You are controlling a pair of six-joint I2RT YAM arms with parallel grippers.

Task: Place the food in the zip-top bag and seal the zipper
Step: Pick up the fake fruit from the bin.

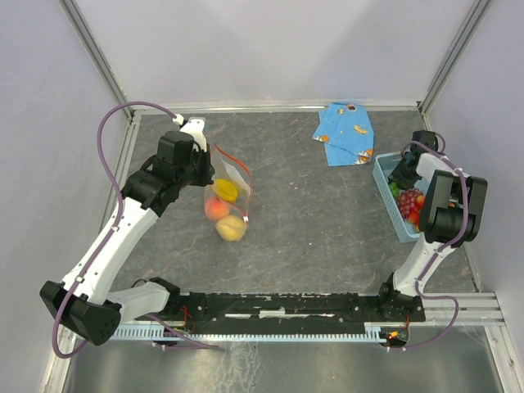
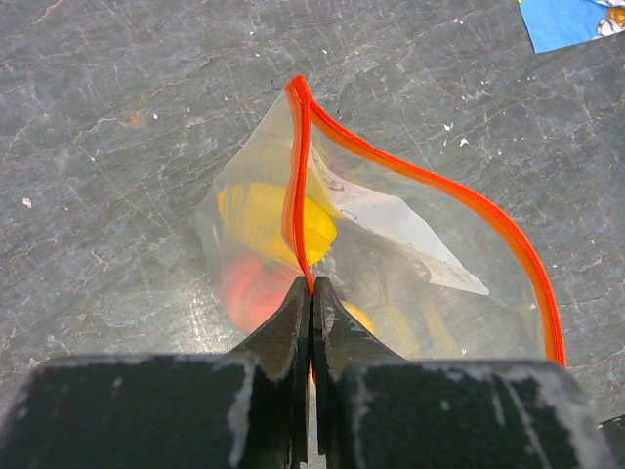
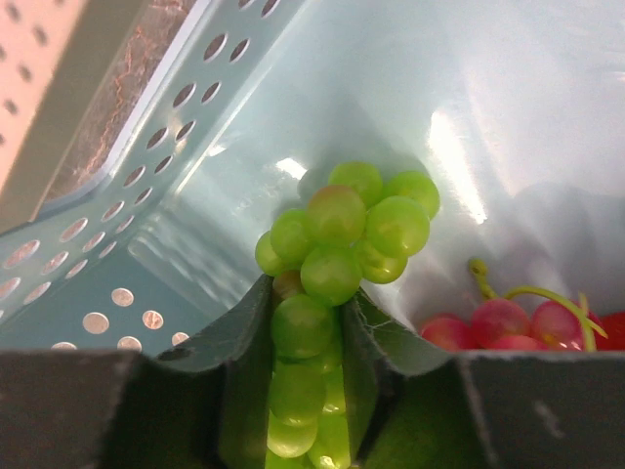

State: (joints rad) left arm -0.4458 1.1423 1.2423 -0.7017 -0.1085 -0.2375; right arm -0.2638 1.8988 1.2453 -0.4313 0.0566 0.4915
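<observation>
The clear zip-top bag (image 1: 229, 199) lies left of the table's middle with its mouth gaping. Inside it are a yellow lemon (image 1: 226, 190), an orange-pink peach (image 1: 216, 209) and a pale yellow apple (image 1: 232, 228). My left gripper (image 2: 312, 288) is shut on the orange-red zipper (image 2: 439, 186) at one edge of the bag (image 2: 410, 254). The lemon (image 2: 264, 220) and peach (image 2: 249, 288) show through the plastic. My right gripper (image 3: 308, 293) reaches down into the basket, its fingers pressed against both sides of a bunch of green grapes (image 3: 337, 239). Red grapes (image 3: 508, 318) lie beside them.
The light-blue slotted basket (image 1: 385, 184) stands at the right edge of the table and holds more fruit (image 1: 409, 203). Its perforated wall (image 3: 146, 176) rises close to the left of my right fingers. A folded blue patterned cloth (image 1: 345, 133) lies at the back right.
</observation>
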